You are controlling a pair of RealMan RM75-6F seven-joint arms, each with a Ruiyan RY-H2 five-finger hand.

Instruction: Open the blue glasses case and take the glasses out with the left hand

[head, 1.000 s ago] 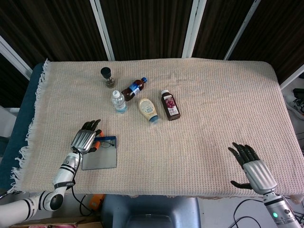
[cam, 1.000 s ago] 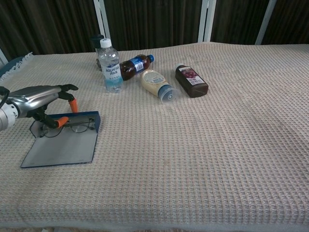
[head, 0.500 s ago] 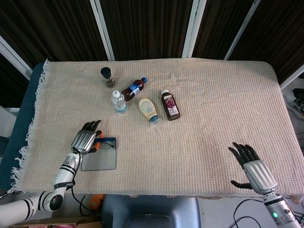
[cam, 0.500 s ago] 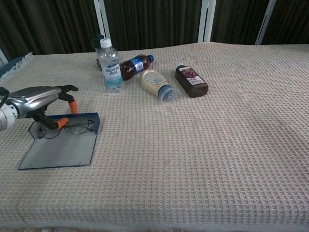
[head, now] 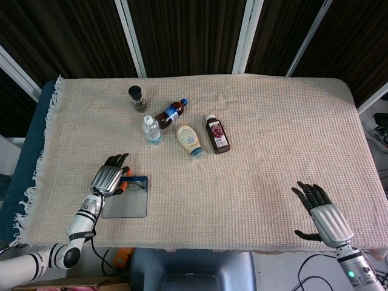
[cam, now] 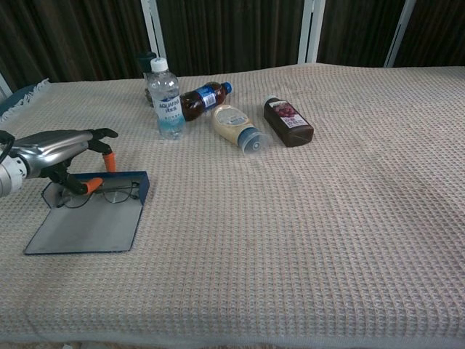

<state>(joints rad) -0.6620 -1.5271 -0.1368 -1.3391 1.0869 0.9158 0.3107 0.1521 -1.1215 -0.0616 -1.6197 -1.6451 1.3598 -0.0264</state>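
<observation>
The blue glasses case [head: 125,203] [cam: 83,229] lies open near the table's front left, with its grey lid flat toward me. The thin-framed glasses [cam: 112,194] [head: 134,186] rest in the tray against the blue back wall. My left hand [head: 109,177] [cam: 54,151] hovers over the case's left end, fingers spread. Its orange thumb tip dips into the tray by the left end of the glasses; no firm grip on the frame shows. My right hand [head: 321,212] hovers open, palm down, at the front right edge, far from the case.
Behind the case stands a water bottle [head: 151,129] [cam: 165,98], with a dark grinder [head: 137,98] further back. A cola bottle [head: 171,111], a mayonnaise bottle [head: 190,140] and a dark sauce bottle [head: 217,133] lie on the beige cloth [head: 273,151].
The case's lid has sunk a little flatter and its near edge has crept toward me. The left hand keeps its pose over the tray; the right hand is still.
</observation>
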